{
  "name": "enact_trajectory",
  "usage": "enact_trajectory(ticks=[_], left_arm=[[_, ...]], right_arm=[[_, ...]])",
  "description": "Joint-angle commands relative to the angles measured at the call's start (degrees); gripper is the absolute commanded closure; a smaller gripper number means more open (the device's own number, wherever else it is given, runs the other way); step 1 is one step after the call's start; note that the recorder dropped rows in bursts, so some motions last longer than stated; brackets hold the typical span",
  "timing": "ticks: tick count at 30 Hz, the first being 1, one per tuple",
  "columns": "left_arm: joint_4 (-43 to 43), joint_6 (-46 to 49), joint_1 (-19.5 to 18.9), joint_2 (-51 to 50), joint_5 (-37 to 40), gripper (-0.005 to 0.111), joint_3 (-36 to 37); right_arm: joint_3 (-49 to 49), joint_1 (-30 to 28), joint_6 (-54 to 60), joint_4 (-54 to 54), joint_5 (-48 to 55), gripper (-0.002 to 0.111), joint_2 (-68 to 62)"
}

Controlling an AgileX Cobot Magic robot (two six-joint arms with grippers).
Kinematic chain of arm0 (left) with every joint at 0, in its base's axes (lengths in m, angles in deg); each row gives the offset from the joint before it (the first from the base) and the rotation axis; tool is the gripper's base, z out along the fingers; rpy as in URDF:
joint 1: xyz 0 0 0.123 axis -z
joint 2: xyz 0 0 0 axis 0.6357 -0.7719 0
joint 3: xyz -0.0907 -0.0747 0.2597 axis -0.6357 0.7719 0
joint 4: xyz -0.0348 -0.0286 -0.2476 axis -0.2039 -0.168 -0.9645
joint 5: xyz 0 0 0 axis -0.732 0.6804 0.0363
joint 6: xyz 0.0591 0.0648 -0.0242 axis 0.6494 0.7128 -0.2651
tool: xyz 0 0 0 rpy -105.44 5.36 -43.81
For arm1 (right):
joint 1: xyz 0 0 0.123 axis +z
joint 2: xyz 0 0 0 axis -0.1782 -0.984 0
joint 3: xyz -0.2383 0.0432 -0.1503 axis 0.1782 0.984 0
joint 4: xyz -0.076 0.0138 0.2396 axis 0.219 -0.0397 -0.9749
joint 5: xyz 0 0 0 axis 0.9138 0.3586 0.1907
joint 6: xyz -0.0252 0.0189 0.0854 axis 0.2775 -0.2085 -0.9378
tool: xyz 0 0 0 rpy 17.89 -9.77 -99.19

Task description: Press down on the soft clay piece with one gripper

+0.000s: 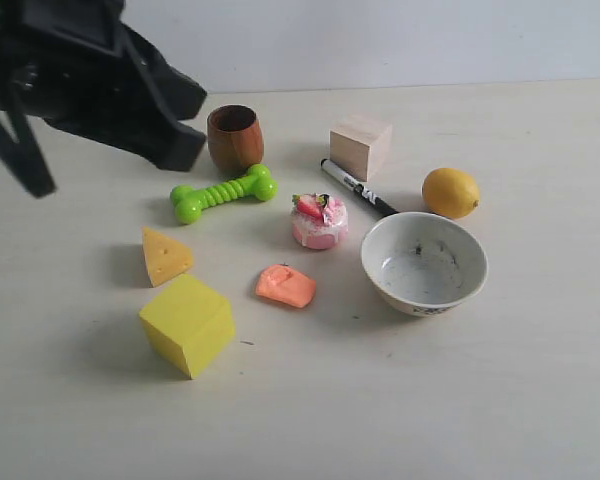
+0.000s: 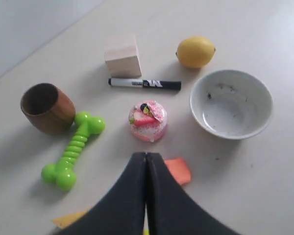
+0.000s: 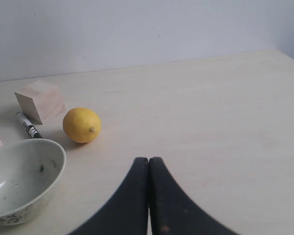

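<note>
The soft clay piece (image 1: 286,286) is a small flat orange-salmon slab lying on the table between the yellow cube (image 1: 187,324) and the white bowl (image 1: 424,264). In the left wrist view the clay piece (image 2: 179,170) shows partly, beside and just past the black fingertips. My left gripper (image 2: 146,155) is shut with nothing between its fingers, and it hangs high over the table at the upper left of the exterior view (image 1: 175,130), well apart from the clay. My right gripper (image 3: 148,160) is shut and empty over bare table, and the clay is out of its view.
Around the clay stand a pink strawberry cake (image 1: 319,221), a yellow cheese wedge (image 1: 164,255), a green toy bone (image 1: 223,193), a brown wooden cup (image 1: 234,139), a pale wooden block (image 1: 360,145), a black marker (image 1: 358,187) and a lemon (image 1: 450,192).
</note>
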Motion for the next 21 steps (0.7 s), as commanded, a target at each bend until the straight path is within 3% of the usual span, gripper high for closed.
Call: enact_trajectory(ticks=[1,16,21], left_arm=[[-0.35,-0.66,0.16,6.81,0.06,0.107,0.78],[-0.08,-0.16,0.16,14.28,0.84,0.107,0.78],[4.18,0.64,-0.02,16.9,0.72,0.107,1.66]], right_arm=[[0.29,-0.25,-0.03,-0.02,-0.42,0.108,0.36],[0.29,-0.25,-0.03,-0.02,-0.42,0.108,0.36],[0.29,-0.25,-0.03,-0.02,-0.42,0.108,0.36]])
